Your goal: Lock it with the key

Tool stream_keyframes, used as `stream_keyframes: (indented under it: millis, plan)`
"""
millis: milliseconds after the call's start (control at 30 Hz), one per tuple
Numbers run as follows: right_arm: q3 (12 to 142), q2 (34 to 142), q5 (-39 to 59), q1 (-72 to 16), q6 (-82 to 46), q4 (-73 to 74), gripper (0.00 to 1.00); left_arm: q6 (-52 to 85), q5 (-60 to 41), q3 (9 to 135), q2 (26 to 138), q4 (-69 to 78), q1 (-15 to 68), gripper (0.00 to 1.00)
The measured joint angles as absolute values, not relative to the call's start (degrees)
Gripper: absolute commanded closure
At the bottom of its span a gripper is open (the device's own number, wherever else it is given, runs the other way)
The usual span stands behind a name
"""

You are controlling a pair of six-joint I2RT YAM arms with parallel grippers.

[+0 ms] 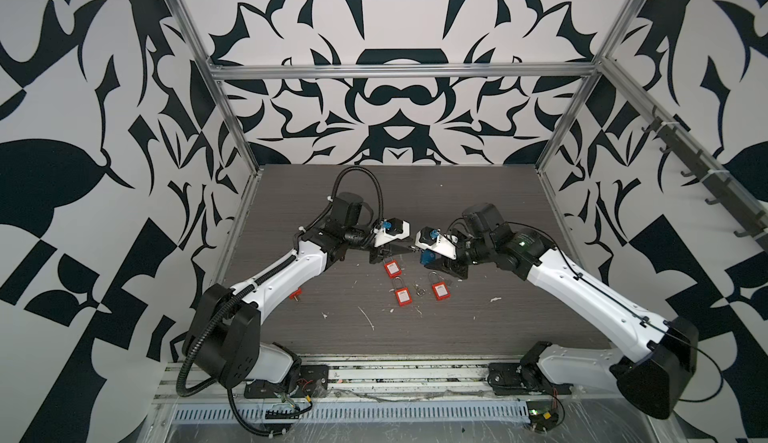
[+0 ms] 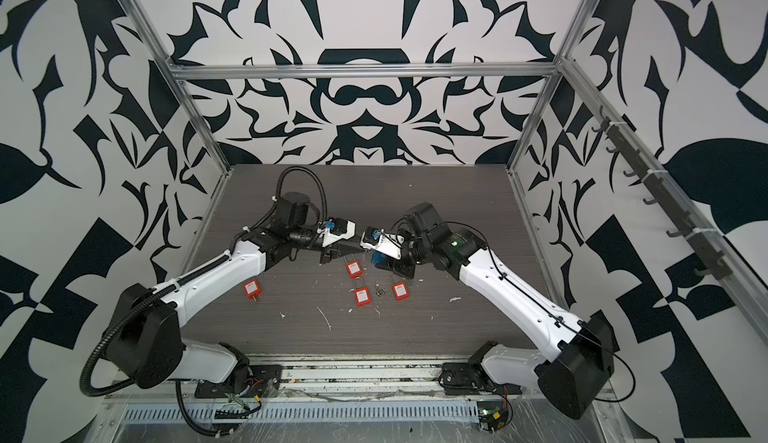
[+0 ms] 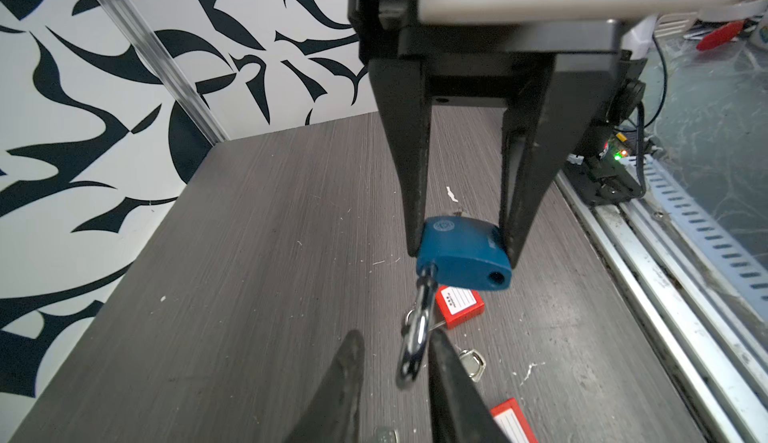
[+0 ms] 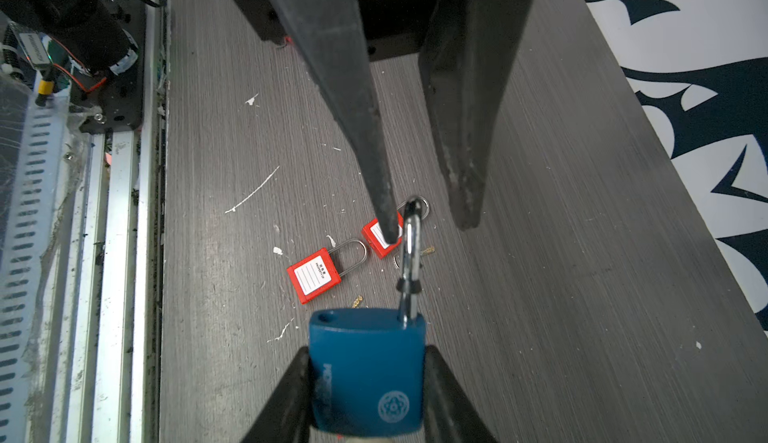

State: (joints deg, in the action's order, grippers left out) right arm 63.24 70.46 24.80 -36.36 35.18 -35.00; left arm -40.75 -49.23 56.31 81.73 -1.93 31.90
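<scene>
Right gripper (image 3: pixel 465 254) clamped on padlock (image 4: pixel 365 378) body, mid-air between arms. Shackle (image 4: pixel 409 254) hanging open, long axis pointing straight at left gripper (image 4: pixel 428 229). Left jaws narrowish, straddling shackle tip, not pinching it far as I can tell. Right arm's nearer.

Black-and-white walls (image 1: pixel 395 100) with bold swirling shapes enclose the cell on 3 sides, braced by a silver aluminium frame (image 1: pixel 399 71). The tabletop (image 1: pixel 415 187) is dark grey wood grain, scuffed and flecked with white scraps (image 1: pixel 365 318). A rack of dark hooks (image 1: pixel 698 162) runs along the right-hand wall. Along the near edge lie metal rails (image 1: pixel 415 374) and a slotted white duct (image 1: pixel 374 414). Light is even and soft.
</scene>
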Motion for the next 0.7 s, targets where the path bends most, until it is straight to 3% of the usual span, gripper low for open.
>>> stream_keyframes:
  millis: [267,400,567,600,700]
  plan:
    - [63.55,70.70,25.41,-36.23,35.22,-35.66,0.77,-40.45,-50.24,55.68,81.71,-1.85,32.18,0.90]
    - [63.75,70.72,25.21,-36.03,35.81,-35.81,0.71,-40.32,-50.87,55.70,81.71,-1.96,32.29,1.00]
    - [63.79,70.72,24.97,-36.05,36.32,-35.83,0.54,-38.76,-51.72,55.70,81.93,-1.96,32.27,1.00]
    - [63.79,70.70,24.73,-36.05,36.36,-35.86,0.45,-38.20,-51.86,55.70,82.00,-1.83,32.27,1.00]
    - [64.16,70.72,22.63,-36.05,36.47,-36.51,0.34,-35.46,-52.58,55.11,82.06,0.64,32.38,1.00]
